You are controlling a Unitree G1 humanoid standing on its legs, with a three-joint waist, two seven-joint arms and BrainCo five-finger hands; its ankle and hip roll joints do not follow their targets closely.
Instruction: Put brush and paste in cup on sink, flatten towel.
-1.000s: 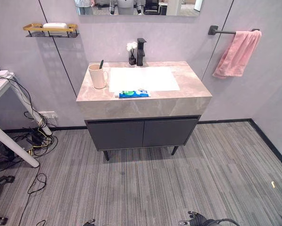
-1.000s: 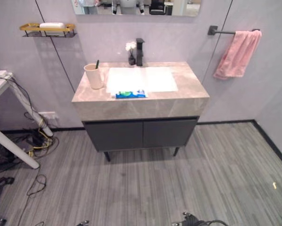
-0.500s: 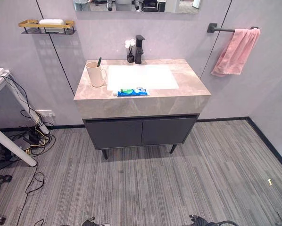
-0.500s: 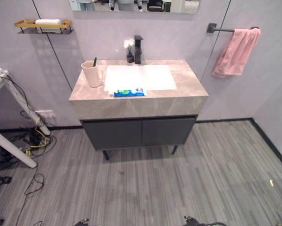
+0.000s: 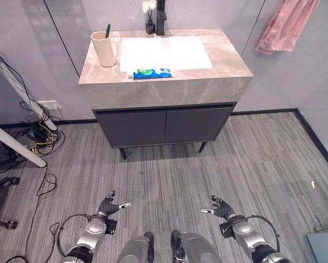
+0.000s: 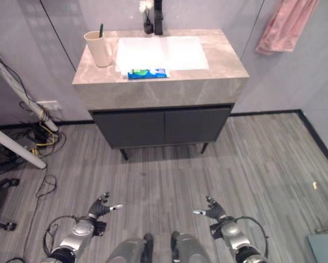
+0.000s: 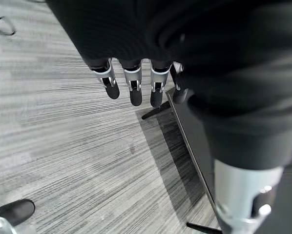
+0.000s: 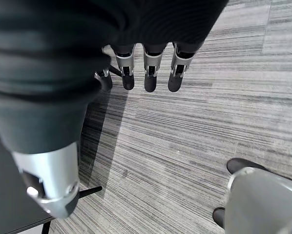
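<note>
Head views take in the whole desk (image 5: 224, 66): the cup (image 5: 102, 48) stands at its left side with the brush (image 5: 107, 30) upright in it, the blue-green paste (image 5: 153, 73) lies flat on the front rim of the white sink (image 5: 169, 52), and the pink towel (image 5: 287, 24) hangs bunched on the wall at right. Both wrist views give grey floor (image 7: 63, 146) and the dark cabinet's (image 5: 164, 126) base. Left hand (image 5: 110, 207) and right hand (image 5: 221, 208) hang low above the floor, well apart from the desk, fingers (image 8: 149, 80) straight and loose, holding nothing.
</note>
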